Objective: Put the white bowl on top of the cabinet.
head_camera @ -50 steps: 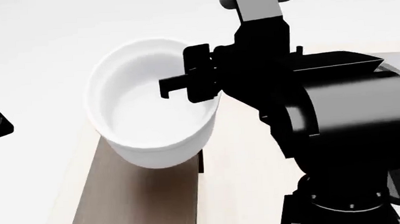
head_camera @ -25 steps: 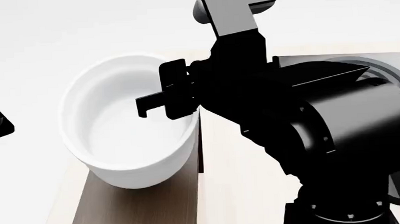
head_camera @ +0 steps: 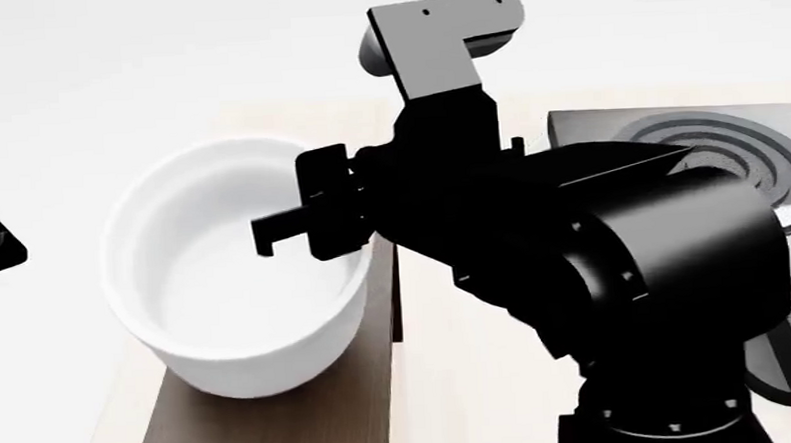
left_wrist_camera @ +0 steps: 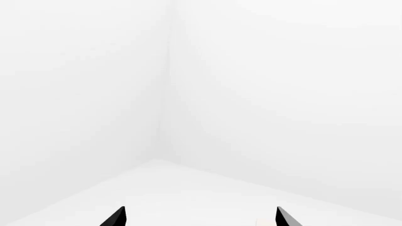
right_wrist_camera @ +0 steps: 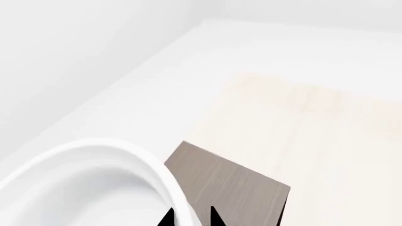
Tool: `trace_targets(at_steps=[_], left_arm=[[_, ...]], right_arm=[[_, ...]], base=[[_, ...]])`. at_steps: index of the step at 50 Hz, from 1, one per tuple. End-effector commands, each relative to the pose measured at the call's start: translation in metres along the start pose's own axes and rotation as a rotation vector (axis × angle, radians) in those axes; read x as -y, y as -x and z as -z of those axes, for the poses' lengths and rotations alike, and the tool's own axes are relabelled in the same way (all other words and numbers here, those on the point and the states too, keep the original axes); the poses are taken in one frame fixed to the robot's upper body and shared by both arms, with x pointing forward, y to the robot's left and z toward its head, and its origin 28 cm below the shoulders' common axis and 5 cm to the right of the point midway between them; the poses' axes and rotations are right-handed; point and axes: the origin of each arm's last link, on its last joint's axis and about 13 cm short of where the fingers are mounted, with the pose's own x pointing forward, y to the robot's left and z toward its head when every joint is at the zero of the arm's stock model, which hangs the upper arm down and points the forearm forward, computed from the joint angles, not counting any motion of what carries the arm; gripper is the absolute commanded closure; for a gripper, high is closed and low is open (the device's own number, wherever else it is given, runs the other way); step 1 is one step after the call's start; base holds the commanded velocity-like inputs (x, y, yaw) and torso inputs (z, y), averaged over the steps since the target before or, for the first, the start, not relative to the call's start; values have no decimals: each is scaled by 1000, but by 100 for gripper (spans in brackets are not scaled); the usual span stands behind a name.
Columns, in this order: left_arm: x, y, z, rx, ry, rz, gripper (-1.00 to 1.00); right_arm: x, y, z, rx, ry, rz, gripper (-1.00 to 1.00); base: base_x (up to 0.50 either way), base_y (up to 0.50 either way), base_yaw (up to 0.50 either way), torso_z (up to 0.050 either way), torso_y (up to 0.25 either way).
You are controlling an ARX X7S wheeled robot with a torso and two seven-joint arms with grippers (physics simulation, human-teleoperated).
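White bowl lowered since a second ago, now over cabinet far end, maybe resting; right pincer clamped on rim; left pincer apart, empty; release next

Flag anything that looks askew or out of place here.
The white bowl is tilted, held by its rim in the right gripper over the cabinet, overhanging its left edge. Nothing spilled or damaged.
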Motion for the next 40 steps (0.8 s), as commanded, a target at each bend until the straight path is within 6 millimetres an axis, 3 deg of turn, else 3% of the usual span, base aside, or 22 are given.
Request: trace_targets(at_steps=[1, 39, 40], left_arm=[[0, 0, 0, 1, 1, 0, -100], [0, 0, -1, 2, 2, -1, -100], [-1, 0, 0, 1, 3, -2, -100]], right_arm=[[0, -4, 0, 10, -14, -25, 100], [12, -28, 23, -44, -49, 7, 100], [14, -29, 22, -53, -75, 7, -100]], base=[[0, 0, 0, 10, 0], [0, 0, 0, 0, 0], [0, 0, 0, 0, 0]])
